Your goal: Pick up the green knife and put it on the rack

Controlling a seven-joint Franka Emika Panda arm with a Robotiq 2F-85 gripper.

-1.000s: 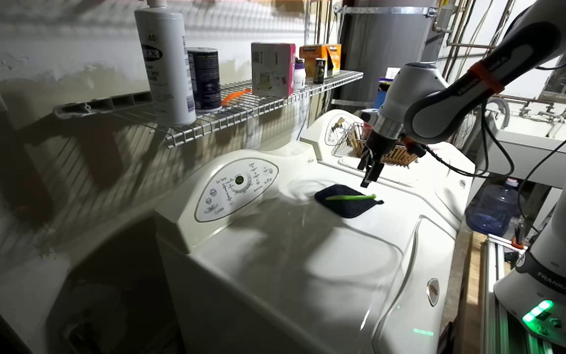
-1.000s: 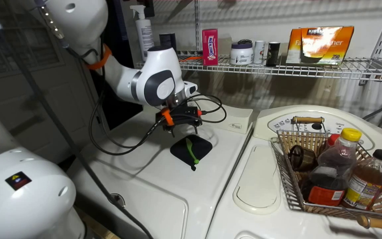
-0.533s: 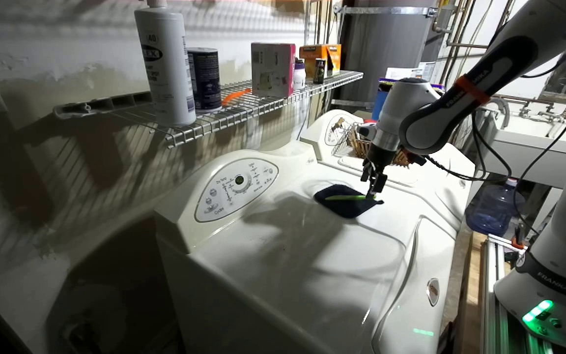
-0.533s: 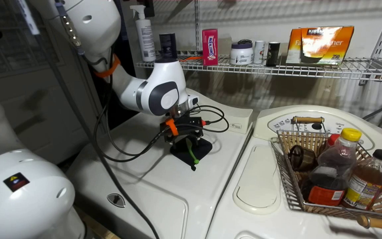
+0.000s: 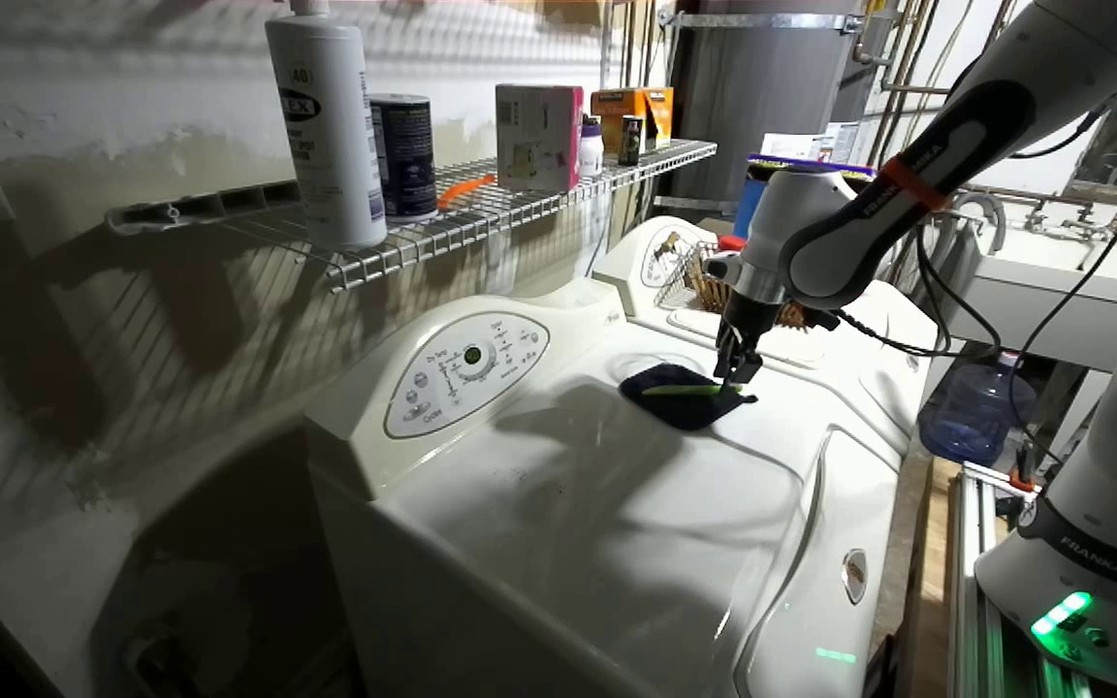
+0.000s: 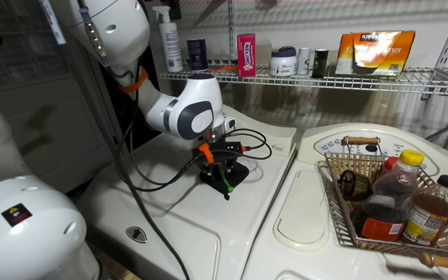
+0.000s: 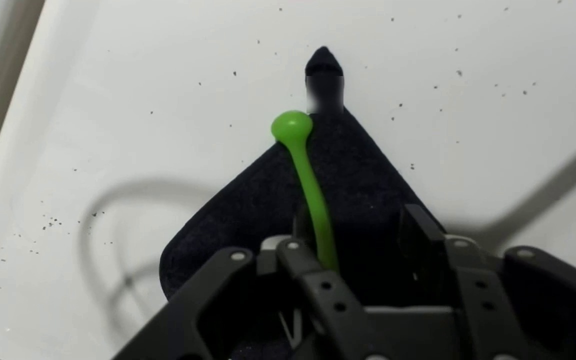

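Exterior views: the white tabletop spreads beneath my arm. Above its rear edge, in both exterior views, runs the rack, a long silver wire-grid shelf. In an exterior view, a wooden-handled wire basket sits on the tabletop, well to one side of where I reach. On the rack stand an orange box and, well apart, a white spray bottle. In the wrist view, a dark, roughly square pad lies flat on the tabletop, one corner ending in a tab. My end effector hangs low over this pad, its two fingers partly open with a gap between them. The green knife lies on the pad between those fingers, closer to one than to the other. Its rounded knob overlaps the pad's edge; its other end is hidden under the end effector. Whether a finger touches it, I cannot tell.
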